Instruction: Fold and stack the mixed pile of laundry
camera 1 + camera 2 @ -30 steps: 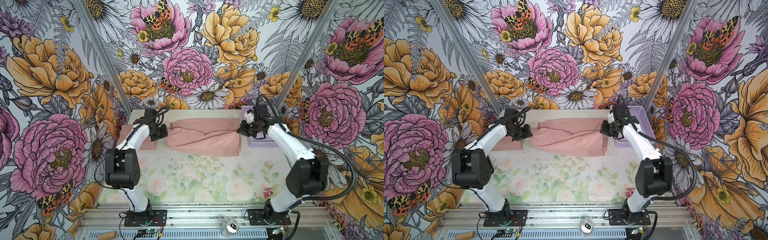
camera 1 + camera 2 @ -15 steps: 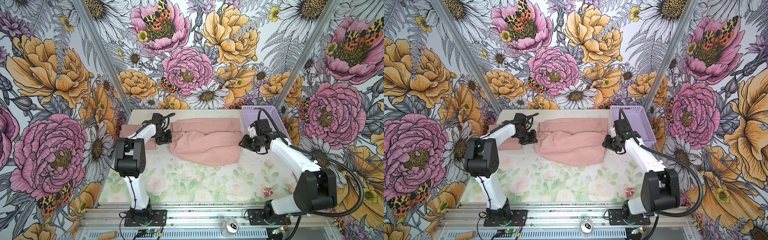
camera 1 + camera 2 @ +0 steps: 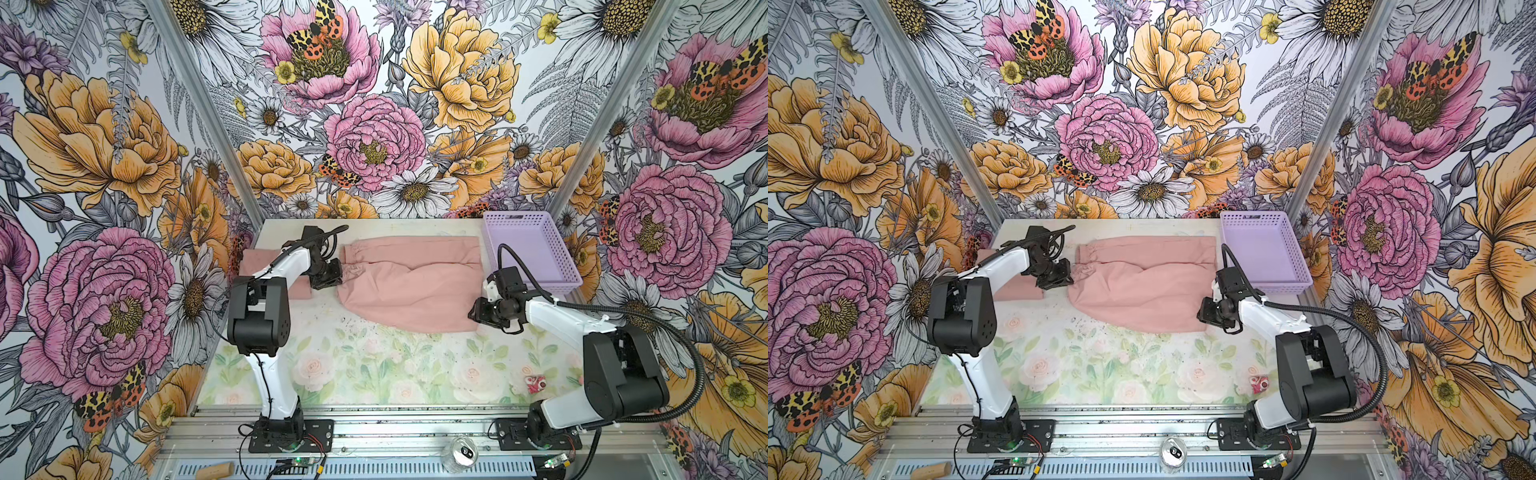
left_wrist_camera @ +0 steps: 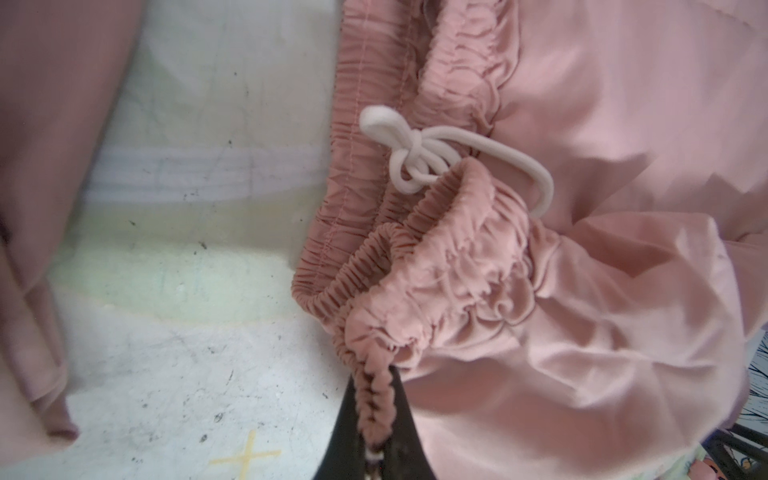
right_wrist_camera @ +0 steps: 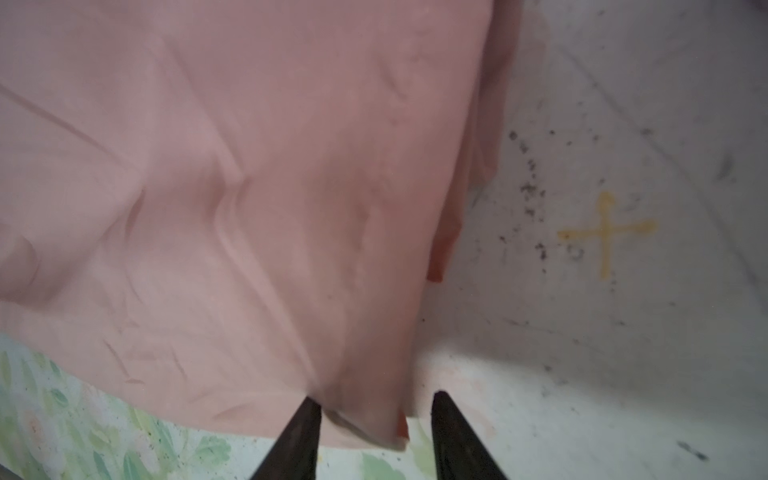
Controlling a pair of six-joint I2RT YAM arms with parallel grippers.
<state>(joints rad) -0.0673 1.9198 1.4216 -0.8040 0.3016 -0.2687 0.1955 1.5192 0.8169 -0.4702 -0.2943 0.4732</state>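
Top views: evenly lit, sharp. Wrist views: softened by blur; pink cloth (image 5: 208, 187) is shadowed just ahead of the right gripper (image 5: 376, 399).

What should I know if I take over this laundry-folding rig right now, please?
Left gripper: shut on the elastic waistband of the pink shorts.
Right gripper: open, the shorts' hem corner between its jaws.
Shorts lie spread across the back of the table; folded pink garment at the left, lavender basket back right.
Done: one garment folded. Left: fold the shorts and stack them.
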